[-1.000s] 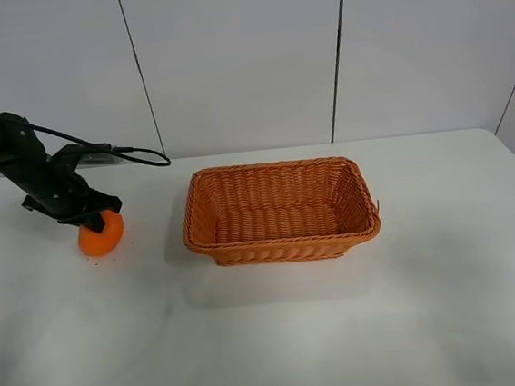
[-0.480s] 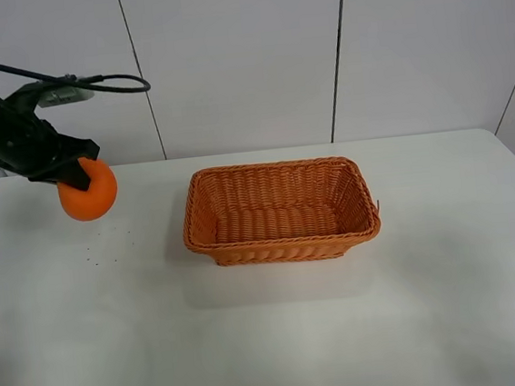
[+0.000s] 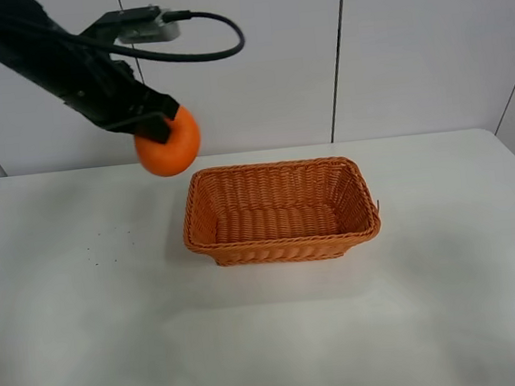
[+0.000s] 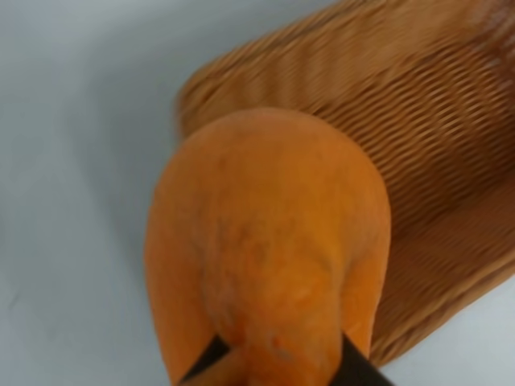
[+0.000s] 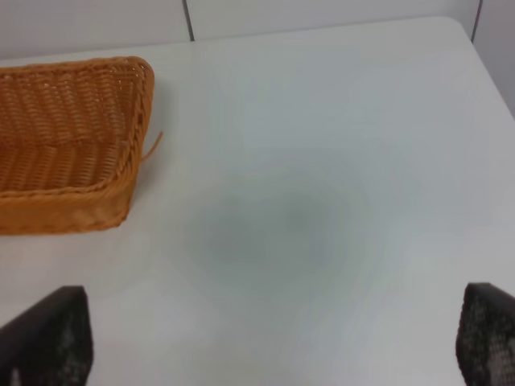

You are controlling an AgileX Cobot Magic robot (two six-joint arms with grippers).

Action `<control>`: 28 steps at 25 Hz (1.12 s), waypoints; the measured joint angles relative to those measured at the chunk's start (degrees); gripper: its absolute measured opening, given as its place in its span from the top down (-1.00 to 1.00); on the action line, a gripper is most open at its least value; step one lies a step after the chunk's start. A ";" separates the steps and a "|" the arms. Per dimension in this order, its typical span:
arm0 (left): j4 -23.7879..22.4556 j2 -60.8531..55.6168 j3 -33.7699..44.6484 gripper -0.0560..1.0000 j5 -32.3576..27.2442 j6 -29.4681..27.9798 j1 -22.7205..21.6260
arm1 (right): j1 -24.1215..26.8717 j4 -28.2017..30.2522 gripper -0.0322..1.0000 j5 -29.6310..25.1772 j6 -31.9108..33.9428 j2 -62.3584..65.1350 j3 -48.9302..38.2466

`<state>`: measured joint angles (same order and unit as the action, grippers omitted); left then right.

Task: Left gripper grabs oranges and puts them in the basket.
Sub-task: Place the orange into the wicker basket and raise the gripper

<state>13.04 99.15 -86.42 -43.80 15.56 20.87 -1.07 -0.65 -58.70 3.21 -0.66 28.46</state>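
Note:
My left gripper (image 3: 156, 130) is shut on the orange (image 3: 168, 146) and holds it high in the air, just left of and above the basket's left rim. The woven wicker basket (image 3: 280, 212) stands in the middle of the white table and holds nothing. In the left wrist view the orange (image 4: 269, 241) fills the frame between my black fingertips (image 4: 211, 356), with the basket's corner (image 4: 434, 161) below and beyond it. My right gripper (image 5: 273, 342) shows only in its wrist view, its two finger pads far apart over bare table, with the basket's end (image 5: 72, 137) beyond.
The white table (image 3: 271, 338) runs to a panelled white wall at the back. A few small dark specks (image 3: 99, 254) lie on the table at the left. The left arm's black cable (image 3: 216, 46) loops above the basket's left side.
My left gripper has lifted the orange off the table at the far left and carried it up and to the right, to just beside the basket. The basket has not moved.

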 joint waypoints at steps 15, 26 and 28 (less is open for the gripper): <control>0.13 25.11 -20.21 0.66 -1.30 -1.75 13.42 | 0.00 0.00 -0.41 0.00 0.00 0.00 0.00; -0.80 34.67 -27.78 0.66 -1.20 -1.77 14.63 | 0.00 0.00 -0.41 0.00 0.00 0.00 0.00; -1.10 35.53 -27.78 0.66 -1.20 -1.77 14.63 | 0.00 0.00 -0.41 0.00 0.00 0.00 0.00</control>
<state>11.95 134.69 -114.19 -44.99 13.79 35.50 -1.07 -0.65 -58.70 3.21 -0.66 28.46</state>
